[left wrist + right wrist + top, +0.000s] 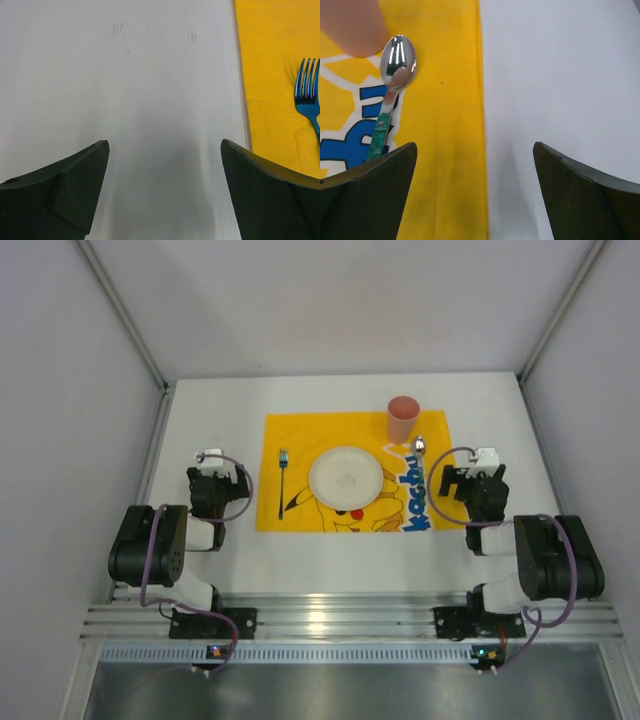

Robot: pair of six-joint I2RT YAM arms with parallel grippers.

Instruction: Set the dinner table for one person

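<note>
Looks basically done: plate (346,478), fork (283,475), spoon (419,447) and pink cup (403,417) sit on the yellow mat (300,440) toward the far edge of the table (330,560), left hand (164,150) and right hand (475,150) both wide open and empty near its side edges, though there's no knife I can spot.

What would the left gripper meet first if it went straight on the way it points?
Probably the bare table: the open left gripper aims down at it, with the mat and fork off to the right. Depth is unclear.
</note>
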